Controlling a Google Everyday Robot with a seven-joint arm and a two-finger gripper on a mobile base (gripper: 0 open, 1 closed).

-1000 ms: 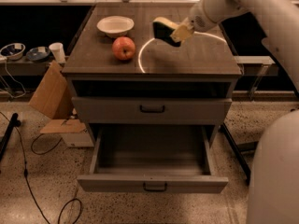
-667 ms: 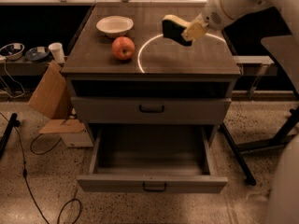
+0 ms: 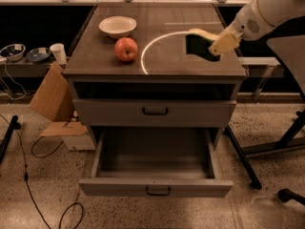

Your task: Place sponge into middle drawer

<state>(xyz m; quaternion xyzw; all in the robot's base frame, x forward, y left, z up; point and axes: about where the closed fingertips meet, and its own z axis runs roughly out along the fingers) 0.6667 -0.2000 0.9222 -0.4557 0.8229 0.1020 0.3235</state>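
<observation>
Pincer (image 3: 218,44) closed on the sponge (image 3: 197,44), gripping its right end. Sponge is held over the counter (image 3: 95,56), well right of the apple (image 3: 126,49). Middle drawer (image 3: 155,187) stands pulled open, below the apple.

No readable text, labels or numbers anywhere.

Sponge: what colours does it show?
Dark green with a pale yellow layer, camera view; jaws hold the sponge over the right of the cabinet.
</observation>
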